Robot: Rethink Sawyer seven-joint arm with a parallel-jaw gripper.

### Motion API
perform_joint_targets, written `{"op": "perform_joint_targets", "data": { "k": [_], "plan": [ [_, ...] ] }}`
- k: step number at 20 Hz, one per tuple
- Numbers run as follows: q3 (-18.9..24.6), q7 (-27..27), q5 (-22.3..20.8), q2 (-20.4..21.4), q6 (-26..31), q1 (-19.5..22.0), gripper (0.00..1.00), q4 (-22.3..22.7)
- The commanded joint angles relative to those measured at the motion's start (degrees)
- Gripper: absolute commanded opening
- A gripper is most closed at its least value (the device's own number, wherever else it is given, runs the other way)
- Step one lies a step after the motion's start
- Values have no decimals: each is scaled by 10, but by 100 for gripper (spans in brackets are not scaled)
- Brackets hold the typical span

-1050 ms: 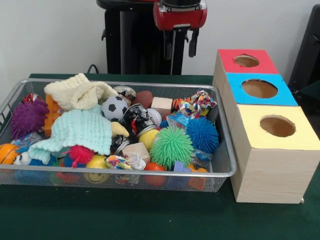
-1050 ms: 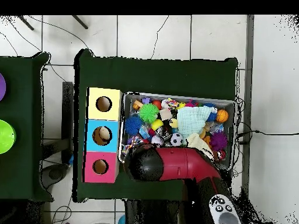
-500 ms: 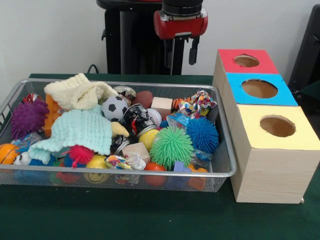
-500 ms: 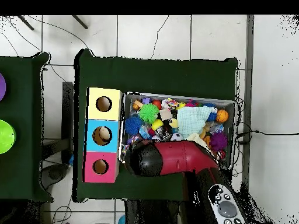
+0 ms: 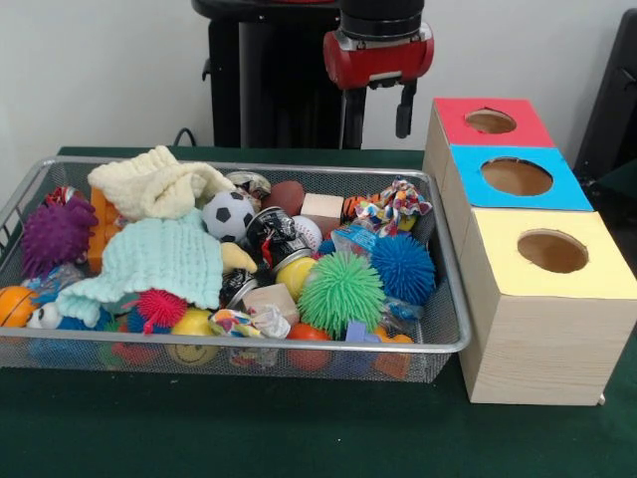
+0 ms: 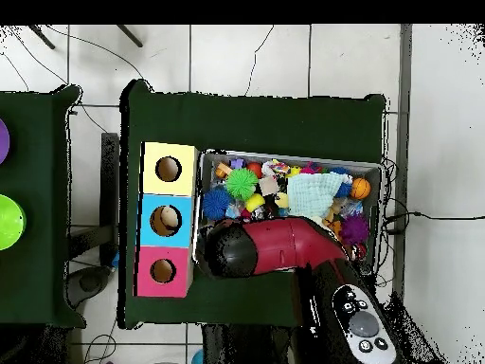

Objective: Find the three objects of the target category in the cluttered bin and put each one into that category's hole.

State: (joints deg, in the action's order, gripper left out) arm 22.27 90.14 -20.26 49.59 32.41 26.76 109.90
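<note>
Green table (image 5: 299,438) is carrying your full bin (image 5: 450,344) while the gripper (image 5: 376,112), fingers spread and empty, is hovering; all three picks are remaining.

From overhead my arm (image 6: 275,248) covers the bin's (image 6: 371,171) near rim and toys under the jaws. Front view: gripper (image 5: 376,105) empty, fingers apart; arm cropped above.

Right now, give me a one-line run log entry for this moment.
gripper: open, empty, raised behind bin | bin: full of toys | box: red, blue, yellow holes
</note>
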Motion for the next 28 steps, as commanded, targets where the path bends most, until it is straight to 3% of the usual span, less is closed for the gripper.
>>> {"op": "perform_joint_targets", "data": {
  "k": [1,4,11,28],
  "plan": [
    [59,-84,-45,-34,27,15,100,-61],
    [64,-93,-50,-42,43,20,100,-65],
    [51,-84,-95,-88,14,12,100,-103],
    [76,-111,-189,-114,-31,32,100,-134]
  ]
}}
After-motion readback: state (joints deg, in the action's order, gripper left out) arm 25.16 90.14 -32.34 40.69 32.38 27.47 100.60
